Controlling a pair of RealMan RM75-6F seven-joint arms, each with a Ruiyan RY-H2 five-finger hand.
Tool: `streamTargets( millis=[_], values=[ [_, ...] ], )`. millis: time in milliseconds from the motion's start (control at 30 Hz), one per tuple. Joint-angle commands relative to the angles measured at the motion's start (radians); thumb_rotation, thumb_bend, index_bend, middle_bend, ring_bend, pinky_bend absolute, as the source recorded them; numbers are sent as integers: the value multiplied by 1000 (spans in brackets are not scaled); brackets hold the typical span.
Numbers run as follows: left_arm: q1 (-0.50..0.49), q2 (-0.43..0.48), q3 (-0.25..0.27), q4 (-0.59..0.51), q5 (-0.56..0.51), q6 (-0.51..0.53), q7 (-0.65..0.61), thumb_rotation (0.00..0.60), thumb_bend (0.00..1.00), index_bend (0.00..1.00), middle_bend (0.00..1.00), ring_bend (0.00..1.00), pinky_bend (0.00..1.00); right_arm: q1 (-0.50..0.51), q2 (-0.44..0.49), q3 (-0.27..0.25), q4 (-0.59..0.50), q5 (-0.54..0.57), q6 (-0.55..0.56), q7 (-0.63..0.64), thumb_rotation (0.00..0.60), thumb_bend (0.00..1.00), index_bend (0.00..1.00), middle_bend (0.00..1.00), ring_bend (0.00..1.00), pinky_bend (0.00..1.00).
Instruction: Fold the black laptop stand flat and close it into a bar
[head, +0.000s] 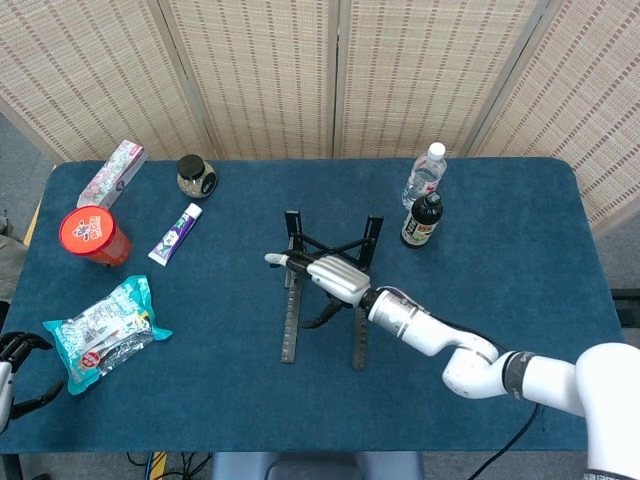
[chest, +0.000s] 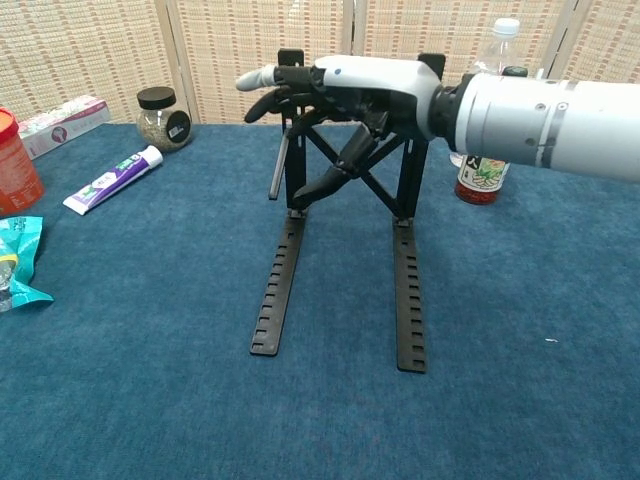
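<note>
Black laptop stand unfolded, uprights raised, crossbars spread

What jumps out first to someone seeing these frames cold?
The black laptop stand at the table's centre, unfolded, uprights raised and cross-brace spread. The right hand hangs over its top, fingers apart; contact can't be confirmed. Bright clutter sits far left: a red canister and a teal snack bag.

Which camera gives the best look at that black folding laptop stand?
The head view: it looks down on the black laptop stand, so both slotted rails and the crossed struts show. The chest view shows the stand from the front, with the right hand covering the tops of its uprights.
</note>
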Motion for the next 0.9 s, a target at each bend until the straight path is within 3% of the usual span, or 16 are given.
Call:
streamTargets(
  millis=[33, 333, 900],
  values=[
    [2, 1, 2, 1, -2, -2, -3, 600, 112, 374, 327, 213, 191, 33, -65, 22, 56, 31, -30, -20, 600, 17, 0, 159, 32, 155],
    [9, 5, 4, 10, -8, -2, -18, 600, 112, 374, 327, 213, 190, 77, -186, 23, 209, 66, -85, -39, 600, 19, 0, 159, 32, 148],
    [12, 14, 1, 9, -8, -3, -36, 600, 112, 374, 327, 213, 191, 116, -326, 3, 445, 85, -155, 21, 600, 24, 0, 163, 32, 148]
  ],
)
